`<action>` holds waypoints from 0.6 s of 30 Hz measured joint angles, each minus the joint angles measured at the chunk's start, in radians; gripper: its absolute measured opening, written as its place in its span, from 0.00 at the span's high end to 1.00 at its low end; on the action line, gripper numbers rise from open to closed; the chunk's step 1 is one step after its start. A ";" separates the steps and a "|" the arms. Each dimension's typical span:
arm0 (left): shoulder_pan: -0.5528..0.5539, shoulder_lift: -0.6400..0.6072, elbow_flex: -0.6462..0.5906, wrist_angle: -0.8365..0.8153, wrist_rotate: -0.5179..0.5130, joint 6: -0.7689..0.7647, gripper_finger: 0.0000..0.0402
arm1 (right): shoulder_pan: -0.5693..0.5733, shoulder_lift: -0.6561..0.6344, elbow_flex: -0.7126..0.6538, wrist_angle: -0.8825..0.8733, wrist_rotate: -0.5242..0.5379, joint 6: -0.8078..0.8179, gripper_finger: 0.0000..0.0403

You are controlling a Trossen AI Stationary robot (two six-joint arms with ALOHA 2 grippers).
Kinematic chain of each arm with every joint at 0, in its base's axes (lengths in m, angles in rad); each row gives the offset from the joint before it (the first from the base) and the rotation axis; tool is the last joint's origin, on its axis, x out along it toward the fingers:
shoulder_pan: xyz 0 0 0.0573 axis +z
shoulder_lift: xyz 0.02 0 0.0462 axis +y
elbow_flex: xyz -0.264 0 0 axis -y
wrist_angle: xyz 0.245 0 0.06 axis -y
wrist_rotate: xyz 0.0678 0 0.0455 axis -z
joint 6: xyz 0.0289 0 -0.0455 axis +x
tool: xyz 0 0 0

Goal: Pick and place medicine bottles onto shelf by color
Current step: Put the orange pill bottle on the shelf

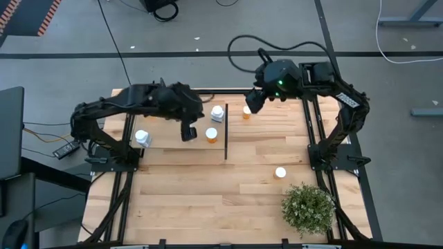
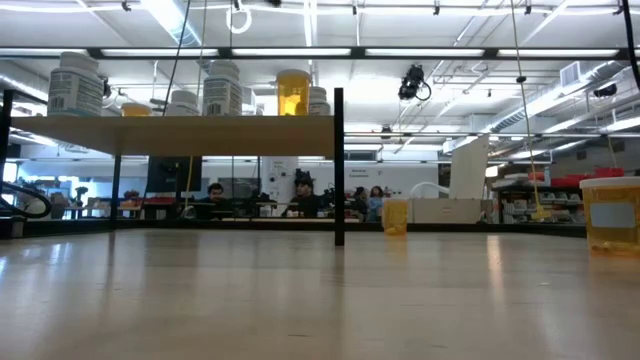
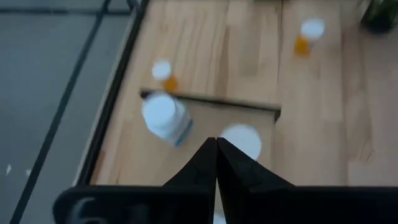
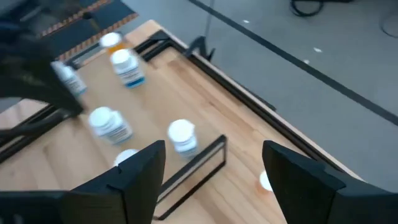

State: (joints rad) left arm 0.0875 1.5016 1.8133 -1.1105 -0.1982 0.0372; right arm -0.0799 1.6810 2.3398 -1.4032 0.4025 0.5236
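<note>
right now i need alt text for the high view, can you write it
Seen from above, two dark arms reach over a plank table with a light-wood shelf at the far side: the left gripper is shut above it, and the right gripper is open beside an orange bottle. A potted plant stands at the near right.

Looks like a big open lab or workshop floor, not anyone's home. The low view shows long strip lights (image 2: 300, 52) under an exposed ceiling with pipes, people (image 2: 216, 196) sitting at desks way in the back, and shelving (image 2: 540, 195) stacked with gear off to the side. From above there's bare grey concrete floor (image 1: 83, 48) with loose cables (image 1: 408, 41) trailing around (plus hazard-striped tape (image 1: 48, 15) in 1 corner).
</note>
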 joint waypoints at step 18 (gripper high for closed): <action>-0.008 -0.017 0.150 -0.027 0.001 -0.053 0.97 | -0.326 0.021 -0.245 -0.045 -0.195 0.011 0.33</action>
State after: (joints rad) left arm 0.0799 1.4845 1.9633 -1.1374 -0.1974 -0.0155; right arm -0.4064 1.7023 2.0944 -1.4481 0.2075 0.5346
